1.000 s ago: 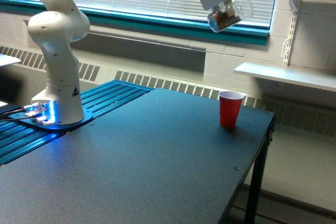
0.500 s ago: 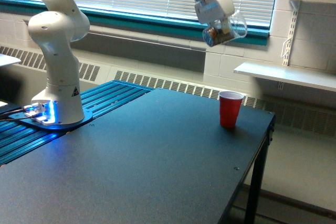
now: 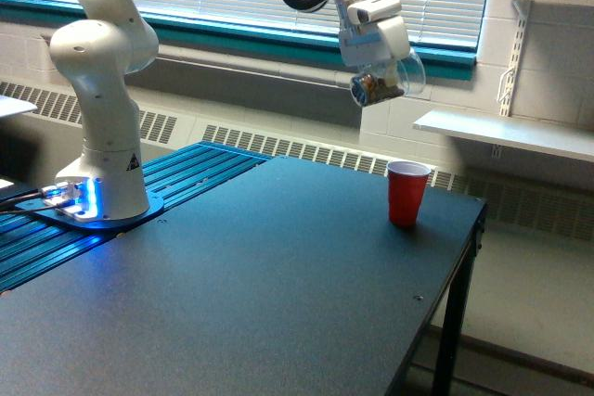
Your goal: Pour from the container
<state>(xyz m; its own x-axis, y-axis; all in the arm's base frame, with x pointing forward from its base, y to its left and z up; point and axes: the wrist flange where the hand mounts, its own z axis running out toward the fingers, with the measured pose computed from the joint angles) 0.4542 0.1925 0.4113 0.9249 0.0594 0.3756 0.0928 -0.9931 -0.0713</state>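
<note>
Up top, right of centre: white robot gripper, jaws clenched on small clear plastic cup, brown granular bits heaped inside. Cup tilted on its side, held in the air well above dark rectangular worktop. Lower, toward right side of frame: opaque red plastic cup with white rim, upright on worktop near far right corner.
</note>
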